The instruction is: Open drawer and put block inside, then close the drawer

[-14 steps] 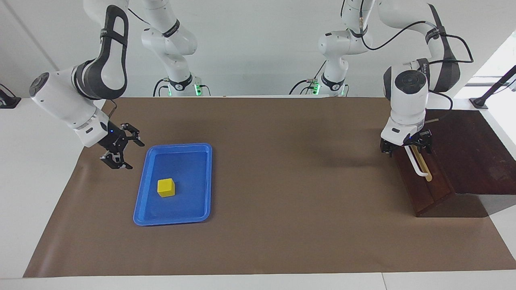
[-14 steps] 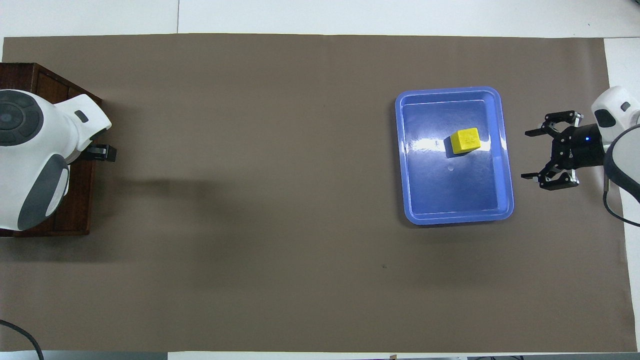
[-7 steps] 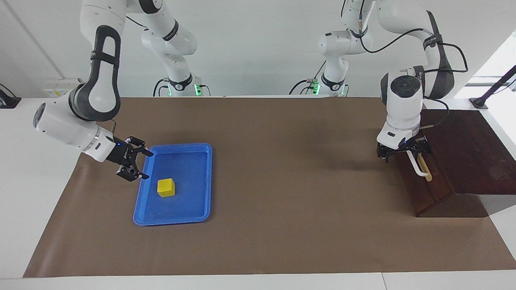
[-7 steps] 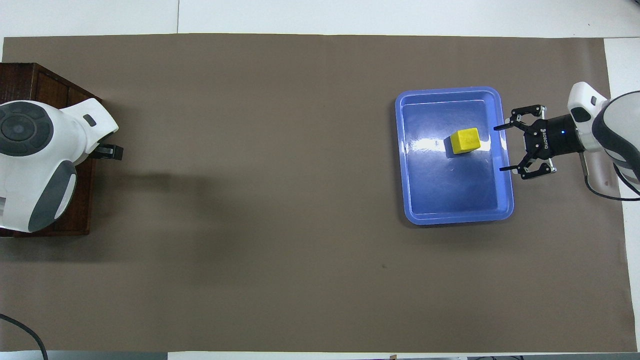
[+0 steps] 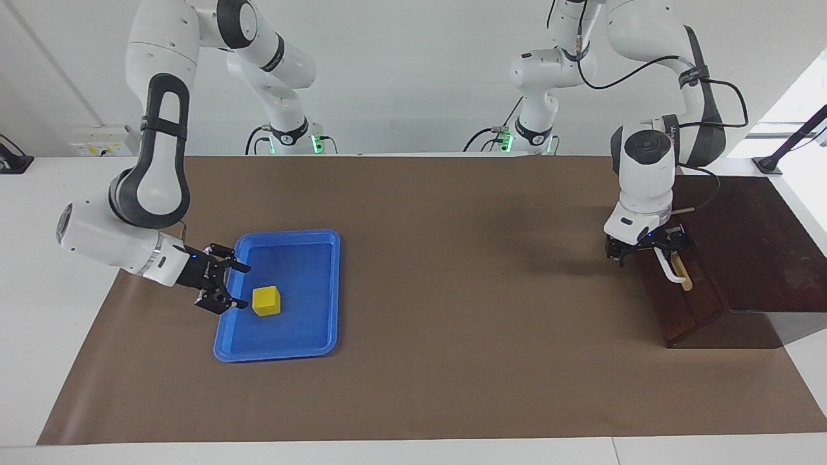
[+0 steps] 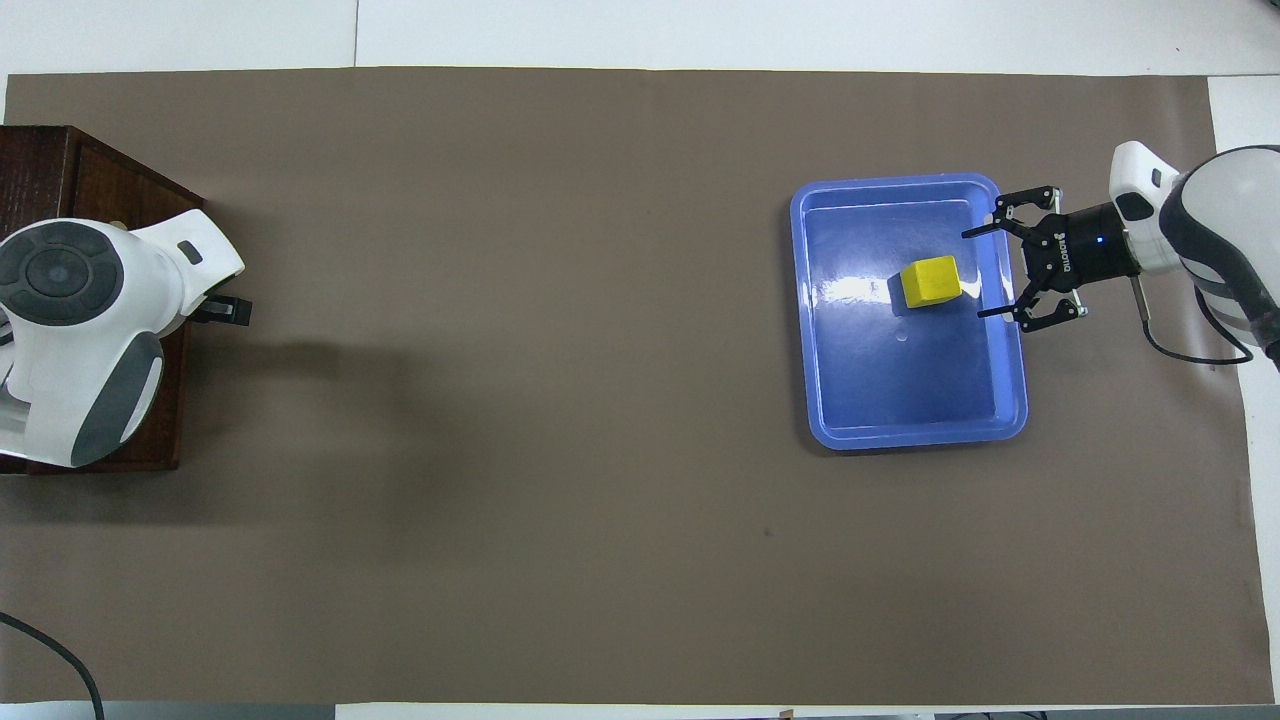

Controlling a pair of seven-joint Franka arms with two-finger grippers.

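The yellow block (image 5: 266,301) (image 6: 930,280) lies in a blue tray (image 5: 278,352) (image 6: 905,437) toward the right arm's end of the table. My right gripper (image 5: 246,286) (image 6: 973,275) is open, low over the tray's rim, its fingers pointing at the block from beside it and apart from it. The dark wooden drawer (image 5: 678,307) sits shut in its cabinet (image 5: 749,245) (image 6: 60,165) at the left arm's end. My left gripper (image 5: 648,248) is open at the white handle (image 5: 670,268), at the handle's end nearer the robots. In the overhead view the left wrist hides the handle.
A brown mat (image 5: 465,290) covers the table between the tray and the cabinet. White table shows around the mat's edges. A black stand (image 5: 785,152) rises beside the cabinet, nearer the robots.
My right gripper has come down and moved over the tray's rim toward the block, staying open. My left gripper has shifted slightly at the handle. Block and drawer have not moved.
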